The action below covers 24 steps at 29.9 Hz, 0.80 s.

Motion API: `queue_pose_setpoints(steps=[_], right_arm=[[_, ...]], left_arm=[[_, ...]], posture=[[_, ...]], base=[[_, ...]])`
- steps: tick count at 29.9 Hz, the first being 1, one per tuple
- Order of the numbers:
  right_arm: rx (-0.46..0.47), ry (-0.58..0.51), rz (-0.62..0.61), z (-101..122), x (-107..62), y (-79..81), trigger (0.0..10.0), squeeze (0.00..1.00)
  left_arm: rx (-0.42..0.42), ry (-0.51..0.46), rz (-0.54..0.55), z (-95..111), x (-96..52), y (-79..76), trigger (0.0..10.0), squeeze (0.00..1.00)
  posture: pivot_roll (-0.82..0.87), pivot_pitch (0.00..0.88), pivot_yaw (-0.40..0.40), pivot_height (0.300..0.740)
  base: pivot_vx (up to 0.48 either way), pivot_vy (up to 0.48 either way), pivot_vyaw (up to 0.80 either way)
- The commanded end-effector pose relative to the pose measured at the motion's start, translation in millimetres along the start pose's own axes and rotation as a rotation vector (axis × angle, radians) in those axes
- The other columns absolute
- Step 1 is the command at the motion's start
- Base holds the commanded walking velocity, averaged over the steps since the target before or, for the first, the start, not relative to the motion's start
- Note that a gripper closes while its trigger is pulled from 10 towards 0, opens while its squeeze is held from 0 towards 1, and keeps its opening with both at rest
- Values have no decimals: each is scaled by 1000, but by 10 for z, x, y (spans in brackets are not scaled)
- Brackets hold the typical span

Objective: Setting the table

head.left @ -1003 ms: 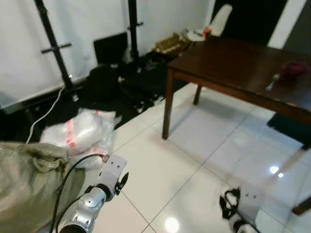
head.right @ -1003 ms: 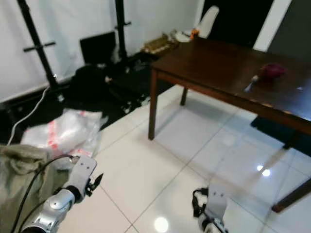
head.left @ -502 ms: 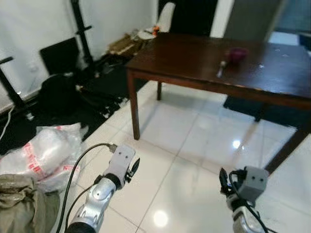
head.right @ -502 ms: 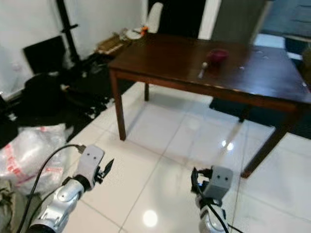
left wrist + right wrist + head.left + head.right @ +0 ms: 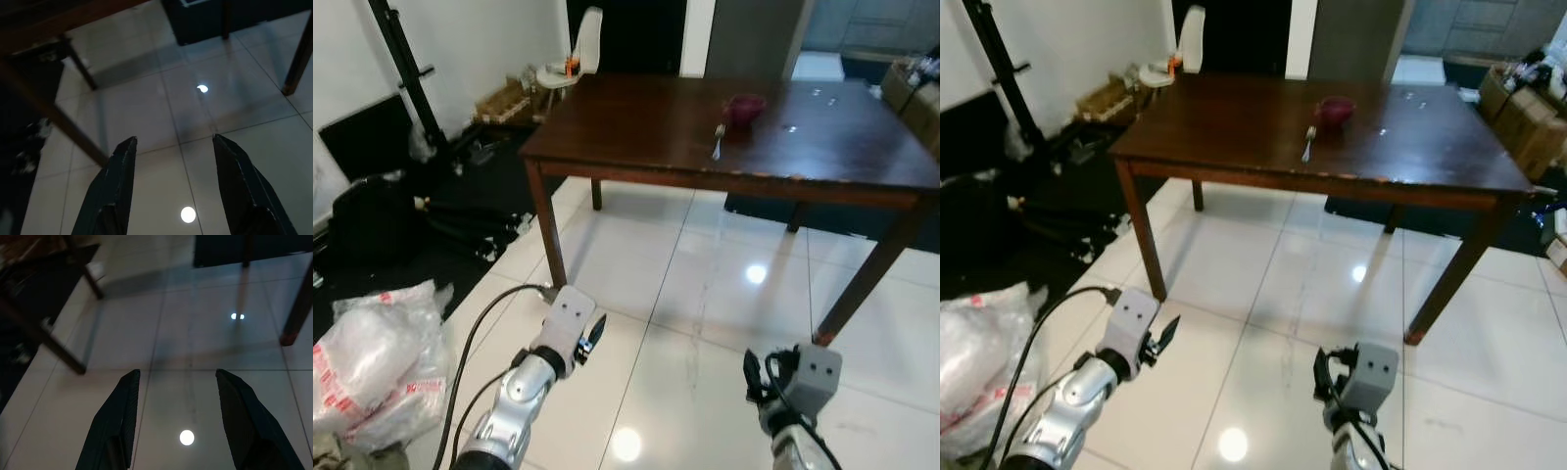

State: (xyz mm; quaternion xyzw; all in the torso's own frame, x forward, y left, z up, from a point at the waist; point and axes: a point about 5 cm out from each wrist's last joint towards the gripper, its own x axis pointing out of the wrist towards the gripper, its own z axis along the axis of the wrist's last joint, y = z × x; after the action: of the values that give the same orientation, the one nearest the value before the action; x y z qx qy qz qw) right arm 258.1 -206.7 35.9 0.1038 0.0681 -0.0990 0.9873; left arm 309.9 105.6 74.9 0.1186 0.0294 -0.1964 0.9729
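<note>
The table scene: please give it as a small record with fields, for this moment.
table: dark wooden table, standing ahead on white tiled floor
on table: dark red bowl, fork lying just in front of it
left gripper: fingers open, holding nothing, above floor
right gripper: fingers open, holding nothing, above floor
beside robot's left: plastic bag

The room is evenly lit from overhead, and the glossy white floor [image 5: 705, 294] throws back small round glare spots, one close in and one under the dark surface [image 5: 724, 127], whose top carries a soft sheen. Both head views are reasonably sharp, softening toward the edges. The wrist views are much dimmer, bluish, with near-black upper corners.
</note>
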Motion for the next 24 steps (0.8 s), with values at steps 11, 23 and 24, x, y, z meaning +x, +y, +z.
queue_pose_setpoints(steps=[11,23,24], right_arm=[[-4,19,-32,6,-23,-72,10000,0],[-28,-2,-26,64,-14,-59,10000,0],[-31,-9,-26,82,-9,-55,10000,0]], left_arm=[[-3,3,-20,34,17,-55,10000,0],[-12,-17,-12,98,29,-47,10000,0],[-15,-26,-9,122,34,-44,10000,0]], posture=[[-143,0,132,740],[-142,0,132,740],[-142,0,132,740]], base=[[480,0,-750],[480,0,-631],[480,0,0]])
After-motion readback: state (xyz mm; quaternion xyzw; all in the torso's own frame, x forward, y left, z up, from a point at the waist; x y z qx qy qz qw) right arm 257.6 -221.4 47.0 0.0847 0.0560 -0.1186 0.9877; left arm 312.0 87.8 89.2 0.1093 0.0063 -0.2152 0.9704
